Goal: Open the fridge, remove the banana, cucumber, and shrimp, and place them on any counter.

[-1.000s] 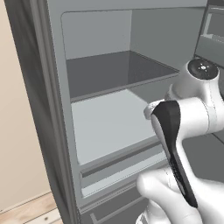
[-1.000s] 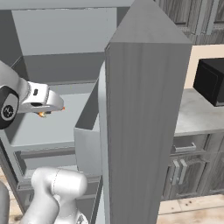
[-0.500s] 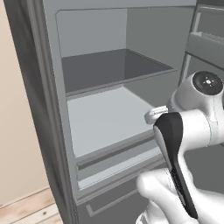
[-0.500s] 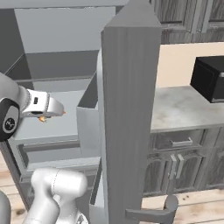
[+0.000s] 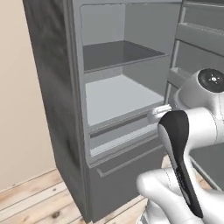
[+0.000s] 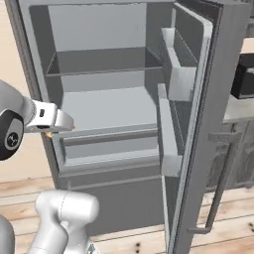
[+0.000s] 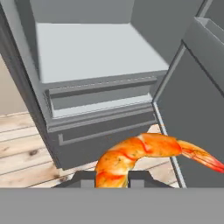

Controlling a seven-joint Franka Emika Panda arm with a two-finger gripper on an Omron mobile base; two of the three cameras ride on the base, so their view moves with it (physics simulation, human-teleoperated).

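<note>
Jaws pinching curled orange shrimp (image 7: 140,155); I'm holding gripper (image 7: 113,177) just in front of open dark grey fridge (image 5: 61,109), near its lower shelf.

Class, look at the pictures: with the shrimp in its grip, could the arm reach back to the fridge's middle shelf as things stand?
Probably yes: the fridge door stands open and the middle shelf lies bare ahead. The gripper is shut on the shrimp, though.

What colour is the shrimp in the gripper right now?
Bright orange, paler banding, redder tail; the shrimp shows best in the hand view.
</note>
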